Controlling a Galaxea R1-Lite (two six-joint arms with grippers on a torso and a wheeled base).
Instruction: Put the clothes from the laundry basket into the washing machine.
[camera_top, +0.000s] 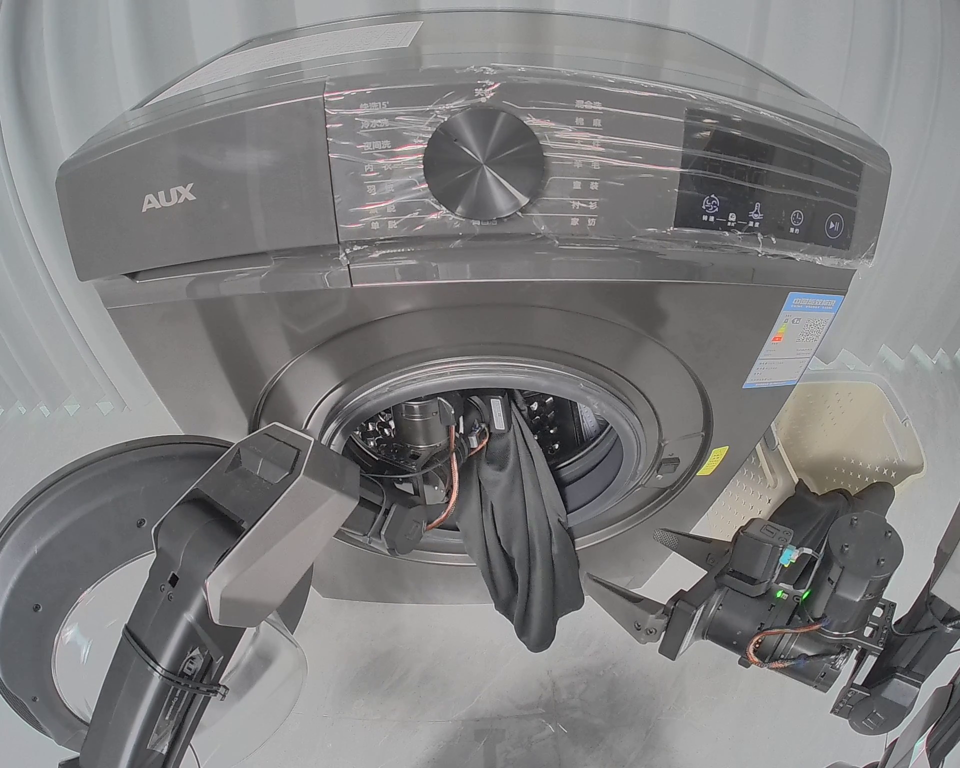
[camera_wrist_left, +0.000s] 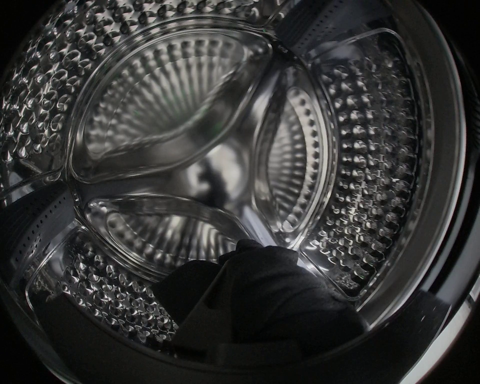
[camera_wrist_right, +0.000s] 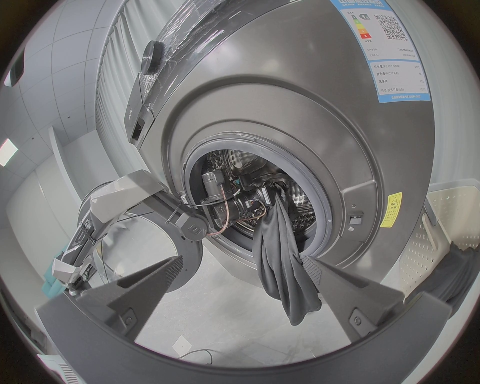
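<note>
I see my left gripper (camera_top: 497, 412) just inside the washing machine's (camera_top: 300, 330) round opening, pinching a dark garment (camera_top: 520, 530) that hangs out over the rim toward the floor, while my right gripper (camera_top: 625, 562) sits spread wide, low beside the laundry basket (camera_top: 850, 430).

Curtained test room: film-wrapped washing machine (camera_top: 560, 320), pale curtains (camera_top: 40, 330), bare grey floor (camera_top: 420, 680).

Left pincer (camera_top: 497, 411) clamped (arm extended forward); right pincer (camera_top: 622, 558) wide open, low.
</note>
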